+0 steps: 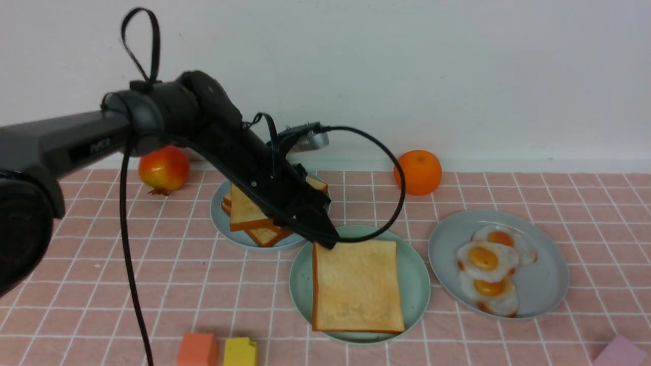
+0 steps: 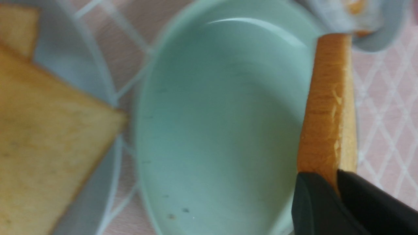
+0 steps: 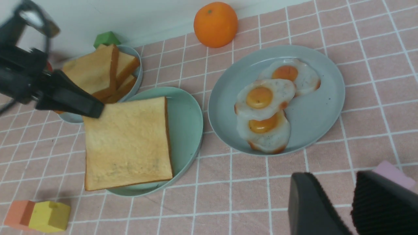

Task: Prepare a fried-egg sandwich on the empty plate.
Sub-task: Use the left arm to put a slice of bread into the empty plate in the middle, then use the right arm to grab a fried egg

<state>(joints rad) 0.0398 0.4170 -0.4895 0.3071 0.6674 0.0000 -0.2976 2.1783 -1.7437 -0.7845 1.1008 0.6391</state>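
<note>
The left arm [image 1: 61,137] reaches in from the left side and slopes down toward the middle of the table [image 1: 585,203], which is covered by a pink checked cloth. The left jaws are clenched on the far left corner of a toast slice [image 1: 356,287]. In the left wrist view the two dark jaw tips pinch the slice's brown crust edge.

The slice is golden with a darker crust and lies nearly flat over the green plate [image 1: 419,284], covering most of the plate's middle. In the right wrist view its left edge reaches out past the plate's rim. I cannot tell whether the slice rests on the plate or hangs just above it. The green plate stands at the front middle of the table.

Just beside it, to the back left, a blue-grey plate [image 1: 218,213] carries a stack of toast [image 1: 249,213]. To its right, a second blue-grey plate [image 1: 554,274] holds three fried eggs [image 1: 488,259] that overlap one another.

An orange [image 1: 418,172] and a red-yellow fruit [image 1: 164,169] sit by the back wall. An orange block [image 1: 197,349] and a yellow block [image 1: 240,352] touch each other at the front edge.

The right jaws show only in the right wrist view. They are released, with bare cloth visible in the gap between them, near the egg plate.
</note>
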